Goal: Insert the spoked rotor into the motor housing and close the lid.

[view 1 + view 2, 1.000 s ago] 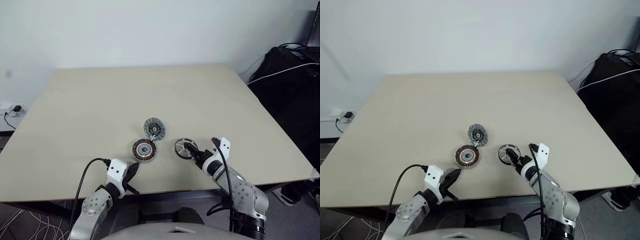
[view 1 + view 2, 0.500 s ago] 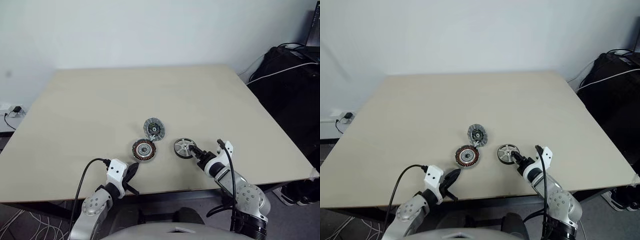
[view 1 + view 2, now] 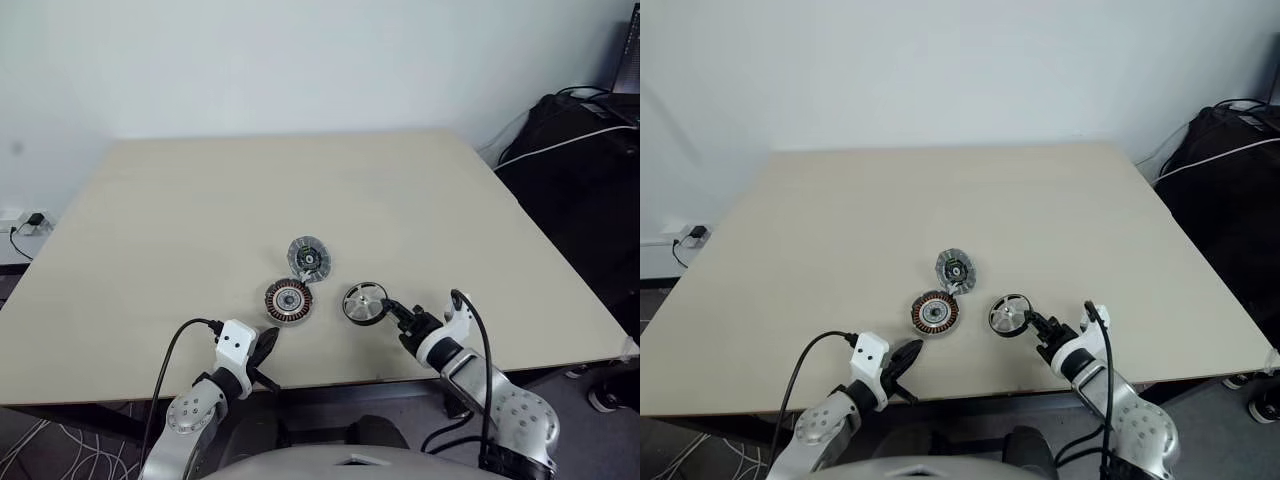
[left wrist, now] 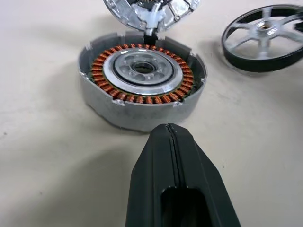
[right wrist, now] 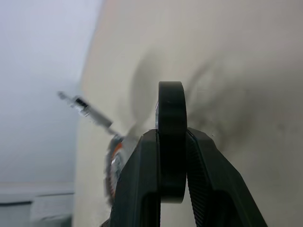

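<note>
Left gripper point(image 4: 170, 135) pressed together, just short of the motor housing point(image 3: 288, 301). Lid point(image 3: 308, 257) propped just behind the housing. Right gripper point(image 5: 171, 156) clamped on the rim of the spoked rotor point(image 3: 362, 303), held nearly flat beside the housing.

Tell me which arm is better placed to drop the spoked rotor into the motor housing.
Right: its pincer already clamps the spoked rotor by the rim, just beside the motor housing. The left pincer is shut and empty.
</note>
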Controlling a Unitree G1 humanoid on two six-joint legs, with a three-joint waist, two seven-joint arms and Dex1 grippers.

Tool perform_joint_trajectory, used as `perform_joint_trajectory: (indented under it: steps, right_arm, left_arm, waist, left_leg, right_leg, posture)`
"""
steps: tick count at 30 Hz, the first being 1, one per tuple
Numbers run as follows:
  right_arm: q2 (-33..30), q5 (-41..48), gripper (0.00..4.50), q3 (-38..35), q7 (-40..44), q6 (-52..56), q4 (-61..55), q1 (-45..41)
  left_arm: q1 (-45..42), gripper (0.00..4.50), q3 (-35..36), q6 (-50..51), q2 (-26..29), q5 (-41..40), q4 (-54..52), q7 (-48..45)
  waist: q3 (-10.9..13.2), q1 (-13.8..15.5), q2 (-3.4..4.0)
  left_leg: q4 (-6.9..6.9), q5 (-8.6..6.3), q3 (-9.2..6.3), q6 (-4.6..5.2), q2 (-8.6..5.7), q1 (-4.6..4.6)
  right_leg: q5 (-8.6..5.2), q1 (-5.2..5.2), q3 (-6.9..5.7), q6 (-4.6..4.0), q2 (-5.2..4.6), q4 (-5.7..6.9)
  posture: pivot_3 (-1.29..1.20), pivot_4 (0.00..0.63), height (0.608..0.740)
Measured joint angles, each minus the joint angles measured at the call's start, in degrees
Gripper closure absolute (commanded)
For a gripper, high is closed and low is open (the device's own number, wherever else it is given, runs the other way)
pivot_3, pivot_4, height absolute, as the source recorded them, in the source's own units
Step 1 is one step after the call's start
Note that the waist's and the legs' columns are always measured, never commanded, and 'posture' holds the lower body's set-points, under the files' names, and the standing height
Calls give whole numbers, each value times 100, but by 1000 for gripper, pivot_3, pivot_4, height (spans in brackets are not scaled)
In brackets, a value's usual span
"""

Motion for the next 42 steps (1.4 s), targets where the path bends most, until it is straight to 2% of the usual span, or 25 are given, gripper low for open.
perform_joint_trajectory:
  steps: [5,11,26,42]
  right_arm:
    - [-311,945,4062,142,-30,174,-346,224]
    - [-517,1812,4062,759,-151,217,-519,239]
    - [-535,1356,4062,2310,-94,-150,22,-790]
    - [-119,-88,4062,2558,636,-728,1406,-1469]
  left_arm:
    - [-2,4500,-4,2,-2,-1,0,-3]
    - [-6,4500,-9,9,1,-1,0,-4]
    - [95,4500,-3,55,25,-2,-132,11]
    - [203,4500,-3,281,31,-3,-431,121]
  waist:
    - [1,-3,-2]
    - [3,-5,-4]
    - [6,8,-13]
    - [3,7,-18]
  left_leg:
    - [-3,0,0,0,1,2]
    - [-5,0,0,0,1,2]
    - [-2,0,1,1,0,-2]
    - [-1,0,1,0,0,-2]
  right_leg:
    - [-1,0,0,1,0,1]
    - [-1,0,2,1,-1,0]
    - [0,-1,0,0,0,-4]
    - [1,-2,-1,0,1,-2]
  posture:
    - [0,0,740]
    - [0,0,740]
    - [0,0,740]
    - [0,0,740]
